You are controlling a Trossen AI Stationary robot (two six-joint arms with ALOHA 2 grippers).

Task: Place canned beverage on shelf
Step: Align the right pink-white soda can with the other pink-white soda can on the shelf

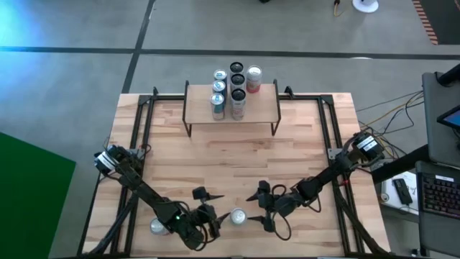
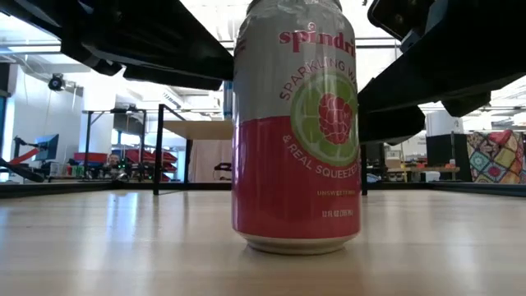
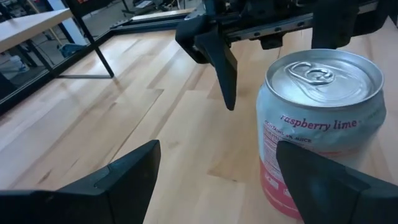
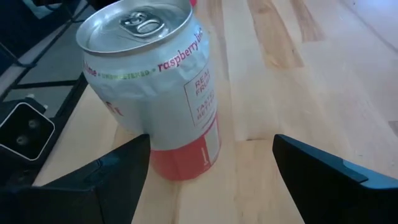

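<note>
A raspberry-lime can [image 1: 237, 216] with a silver top and a pink lower half stands upright on the wooden table near its front edge [image 2: 296, 131]. My left gripper [image 1: 212, 206] is open just to the can's left. In the left wrist view the can [image 3: 317, 124] stands off to one side, behind one finger [image 3: 323, 180]. My right gripper [image 1: 257, 208] is open just to the can's right, and one of its fingers [image 4: 118, 174] overlaps the foot of the can [image 4: 155, 93]. The shelf [image 1: 262, 108] stands at the far middle and carries several cans [image 1: 233, 93]. My left gripper has one finger standing level in front of the can's side wall [image 3: 280, 155]; I cannot tell if it touches. My right gripper has one finger tip against or just before the can's lower wall [image 4: 152, 146]; I cannot tell if it touches. The can stands upright on the table.
Another silver-topped can [image 1: 157, 226] stands at the near left, beside my left arm. Black frame rails [image 1: 140, 122] run along the table's left and right sides. Bare wood lies between the grippers and the shelf.
</note>
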